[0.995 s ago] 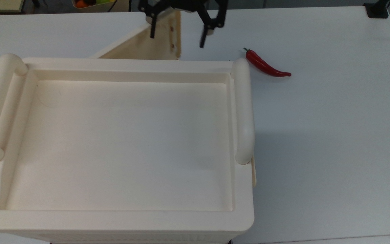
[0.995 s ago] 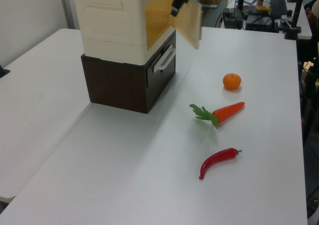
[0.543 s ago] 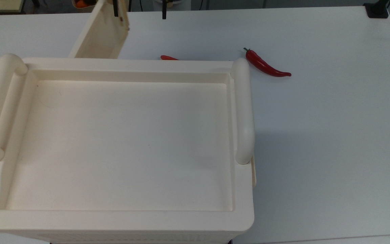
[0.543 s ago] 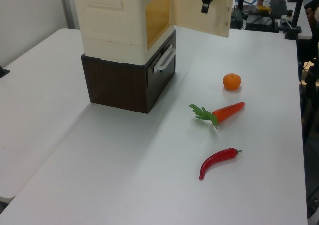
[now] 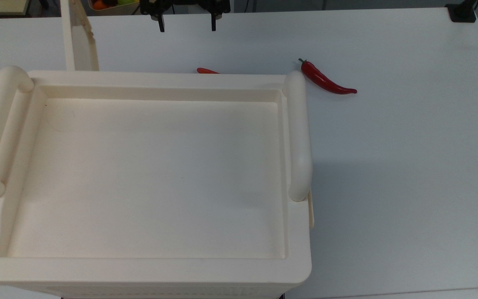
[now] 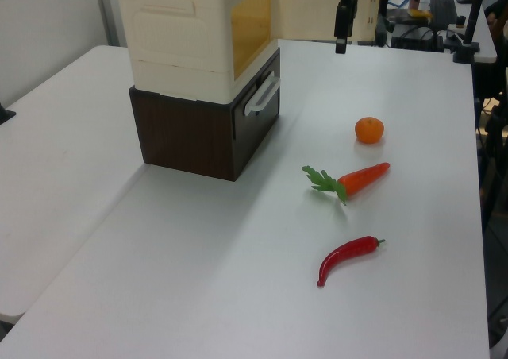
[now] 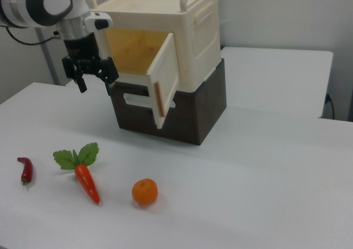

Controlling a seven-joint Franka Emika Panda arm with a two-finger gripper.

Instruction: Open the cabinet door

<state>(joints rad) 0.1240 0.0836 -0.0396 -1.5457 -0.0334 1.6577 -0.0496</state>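
The cabinet (image 5: 147, 174) is a cream box with a recessed tray top and two tubular handles; it also appears as cabinet (image 6: 190, 33) and cabinet (image 7: 193, 34). Its cabinet door (image 7: 164, 79) stands swung wide open, showing an amber interior. In the top view the cabinet door (image 5: 79, 43) is edge-on at the far left corner. In the left view the cabinet door (image 6: 305, 9) is a pale panel behind the arm. My gripper (image 7: 95, 81) hangs open in front of the opening, apart from the door, holding nothing. It shows as gripper (image 5: 187, 28) and gripper (image 6: 341, 41).
The cabinet sits on a dark brown drawer unit (image 6: 202, 133) with a white handle (image 6: 262, 97). On the white table lie a red chili (image 6: 347, 257), a carrot (image 6: 361, 179) and an orange (image 6: 369, 129). The chili (image 5: 328, 79) lies off the cabinet's far right corner in the top view.
The door has swung from partly open to wide open, toward the top view's left. My gripper has come off the door and now hangs open away from it.
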